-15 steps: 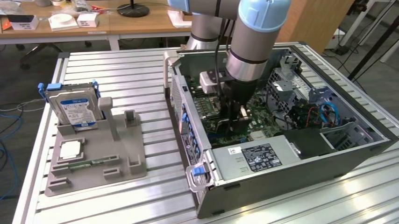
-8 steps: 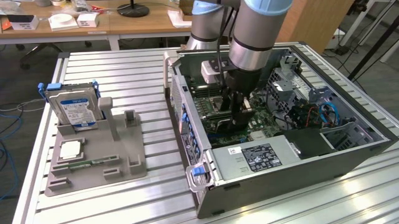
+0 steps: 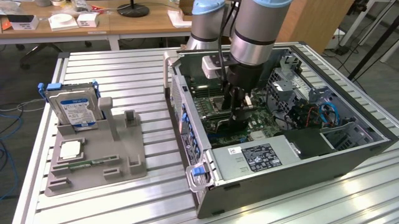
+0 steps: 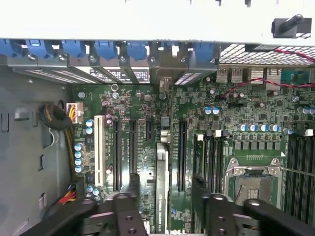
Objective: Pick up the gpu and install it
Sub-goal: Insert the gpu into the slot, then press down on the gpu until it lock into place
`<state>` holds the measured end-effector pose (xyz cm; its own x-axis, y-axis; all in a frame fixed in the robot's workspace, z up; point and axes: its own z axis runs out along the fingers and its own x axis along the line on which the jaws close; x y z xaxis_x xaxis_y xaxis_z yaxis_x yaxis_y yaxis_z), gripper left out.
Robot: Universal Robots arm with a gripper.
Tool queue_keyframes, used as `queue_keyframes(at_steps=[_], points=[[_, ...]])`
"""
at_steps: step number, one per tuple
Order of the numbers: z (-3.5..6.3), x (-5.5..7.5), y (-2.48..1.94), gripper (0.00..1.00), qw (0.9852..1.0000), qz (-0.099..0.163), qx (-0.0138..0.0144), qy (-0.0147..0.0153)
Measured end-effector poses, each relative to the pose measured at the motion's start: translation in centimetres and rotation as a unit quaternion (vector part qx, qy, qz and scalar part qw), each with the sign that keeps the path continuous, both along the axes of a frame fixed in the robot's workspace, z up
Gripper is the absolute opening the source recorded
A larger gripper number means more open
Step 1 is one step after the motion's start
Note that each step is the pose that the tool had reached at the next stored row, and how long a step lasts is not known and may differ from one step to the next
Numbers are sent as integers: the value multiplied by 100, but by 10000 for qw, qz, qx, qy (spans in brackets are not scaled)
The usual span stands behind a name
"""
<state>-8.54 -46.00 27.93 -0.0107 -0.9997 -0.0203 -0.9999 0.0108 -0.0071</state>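
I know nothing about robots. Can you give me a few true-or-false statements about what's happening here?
1. The gripper is down inside the open computer case. True.
2. The hard drive lies inside the case. False: it stands in the grey holder on the table, at the exterior view's left.
3. The gpu stands on edge on the motherboard, between the gripper's fingers. True.
4. The jaws are clamped on the gpu. False: they stand apart, one each side.

Exterior view: raised, set back, angled down over the worktop [image 3: 124, 74] and the open computer case [image 3: 349, 154]. Wrist view: close, looking straight down into that case at the motherboard [image 4: 147, 113]. Shared: the motherboard inside the case.
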Motion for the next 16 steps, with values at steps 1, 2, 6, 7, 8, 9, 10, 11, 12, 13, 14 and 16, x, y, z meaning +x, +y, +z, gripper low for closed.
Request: queue_keyframes(at_steps=[1, 2, 6, 7, 8, 9, 10, 11, 12, 13, 14, 16], points=[[4, 0, 0, 55, 10000, 0, -2, 0], [9, 0, 0, 49, 10000, 0, -4, 0], [28, 0, 0, 31, 10000, 0, -10, 0], [32, 0, 0, 25, 10000, 0, -12, 0], [36, -1, 0, 25, 10000, -1, -13, 0], [41, 0, 0, 20, 10000, -1, -15, 0], [46, 0, 0, 14, 10000, 0, -17, 0], [50, 0, 0, 14, 10000, 0, -18, 0], [54, -1, 0, 14, 10000, 0, -20, 0], [59, -1, 0, 11, 10000, 0, -22, 0], [64, 0, 0, 11, 10000, 0, -24, 0], [73, 0, 0, 11, 10000, 0, -27, 0]])
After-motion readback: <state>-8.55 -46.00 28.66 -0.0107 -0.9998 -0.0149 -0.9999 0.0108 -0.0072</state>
